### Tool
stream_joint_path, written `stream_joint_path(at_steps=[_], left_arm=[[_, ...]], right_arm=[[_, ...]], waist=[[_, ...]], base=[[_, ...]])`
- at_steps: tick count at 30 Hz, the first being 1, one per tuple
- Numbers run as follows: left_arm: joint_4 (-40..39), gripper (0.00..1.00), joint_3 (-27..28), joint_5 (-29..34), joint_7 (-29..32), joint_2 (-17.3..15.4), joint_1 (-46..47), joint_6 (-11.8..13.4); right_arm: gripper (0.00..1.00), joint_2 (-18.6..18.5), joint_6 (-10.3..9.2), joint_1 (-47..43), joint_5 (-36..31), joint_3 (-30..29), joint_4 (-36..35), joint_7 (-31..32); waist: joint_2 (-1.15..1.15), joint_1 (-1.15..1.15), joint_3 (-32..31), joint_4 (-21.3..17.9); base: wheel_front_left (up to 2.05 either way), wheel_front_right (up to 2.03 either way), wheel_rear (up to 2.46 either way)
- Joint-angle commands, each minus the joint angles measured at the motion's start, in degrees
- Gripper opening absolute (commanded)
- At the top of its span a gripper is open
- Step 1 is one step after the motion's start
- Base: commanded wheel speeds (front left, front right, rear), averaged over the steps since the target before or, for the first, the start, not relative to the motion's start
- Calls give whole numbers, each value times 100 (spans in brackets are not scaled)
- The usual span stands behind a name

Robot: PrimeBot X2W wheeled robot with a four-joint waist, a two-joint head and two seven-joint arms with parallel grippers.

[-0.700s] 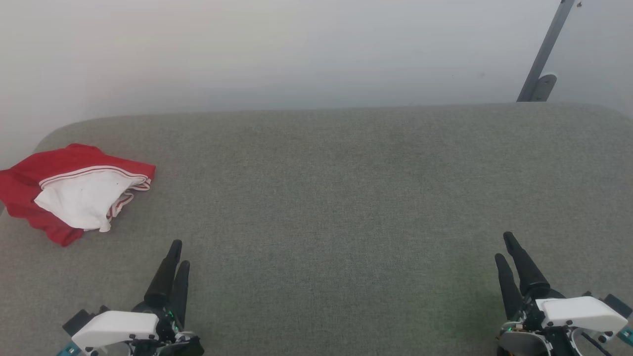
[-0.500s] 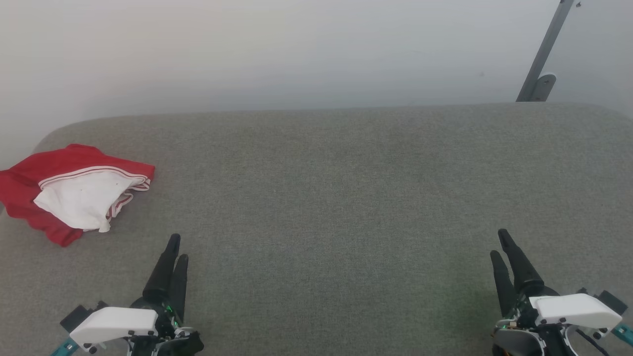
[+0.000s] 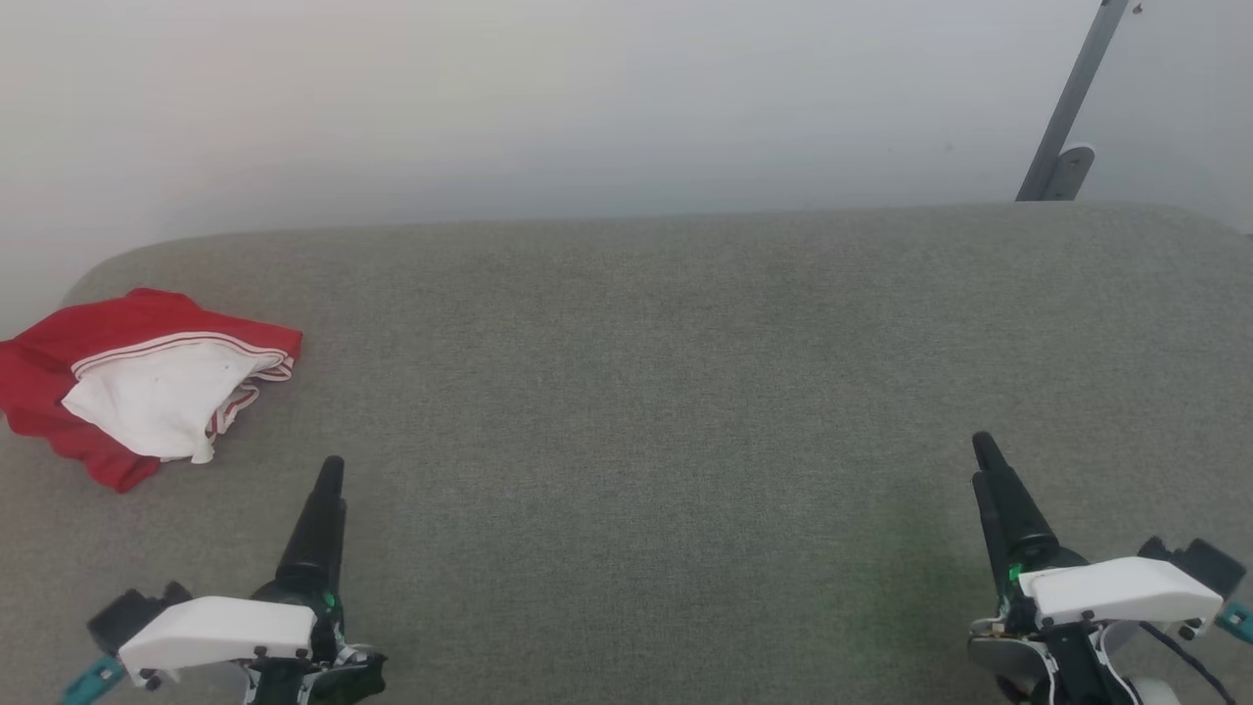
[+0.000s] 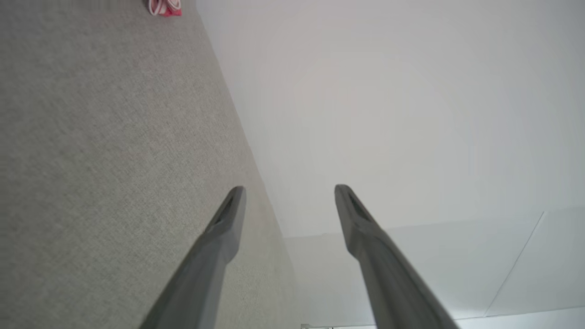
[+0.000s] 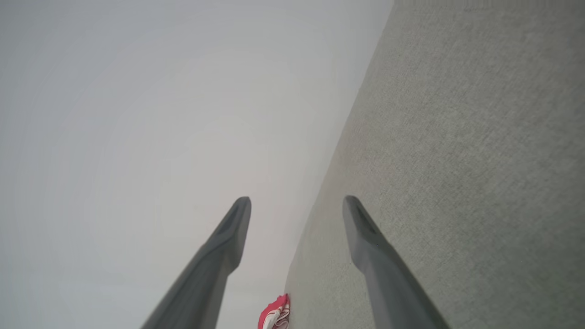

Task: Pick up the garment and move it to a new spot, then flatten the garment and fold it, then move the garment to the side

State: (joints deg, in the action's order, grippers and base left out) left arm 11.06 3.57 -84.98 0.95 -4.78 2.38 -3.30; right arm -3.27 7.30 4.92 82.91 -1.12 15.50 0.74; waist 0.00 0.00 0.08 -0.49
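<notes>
The garment (image 3: 147,382), red with a white sleeve and red-and-white striped trim, lies folded in a small bundle at the far left of the grey padded table (image 3: 646,392). A sliver of the garment (image 4: 165,7) shows at the top of the left wrist view, and the garment (image 5: 275,314) peeks in at the bottom of the right wrist view. My left gripper (image 3: 331,468) hovers near the front left, below and right of the bundle, open and empty (image 4: 290,192). My right gripper (image 3: 982,452) hovers at the front right, far from the bundle, open and empty (image 5: 297,203).
A pale wall runs behind the table's far edge. A grey metal bar with a bracket (image 3: 1062,127) leans at the back right corner. The table's left end is rounded, with the bundle close to that edge.
Both grippers have turned about their wrists, so each pair of fingers now lines up as one in the head view. Both sit slightly further forward. The garment has not moved.
</notes>
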Motion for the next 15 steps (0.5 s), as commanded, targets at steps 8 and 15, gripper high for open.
stream_joint_path(at_steps=[8,15], left_arm=[[-197,100,-130,934,-243,-275,-8,217],[-244,100,-122,1831,-392,-459,-38,337]], right_arm=[[100,-44,8,243,-1191,19,35,-223],[100,-87,10,328,-2230,-12,66,-270]], waist=[[0,0,-13,-25],[0,0,-24,-47]], base=[[0,0,0],[0,0,0]])
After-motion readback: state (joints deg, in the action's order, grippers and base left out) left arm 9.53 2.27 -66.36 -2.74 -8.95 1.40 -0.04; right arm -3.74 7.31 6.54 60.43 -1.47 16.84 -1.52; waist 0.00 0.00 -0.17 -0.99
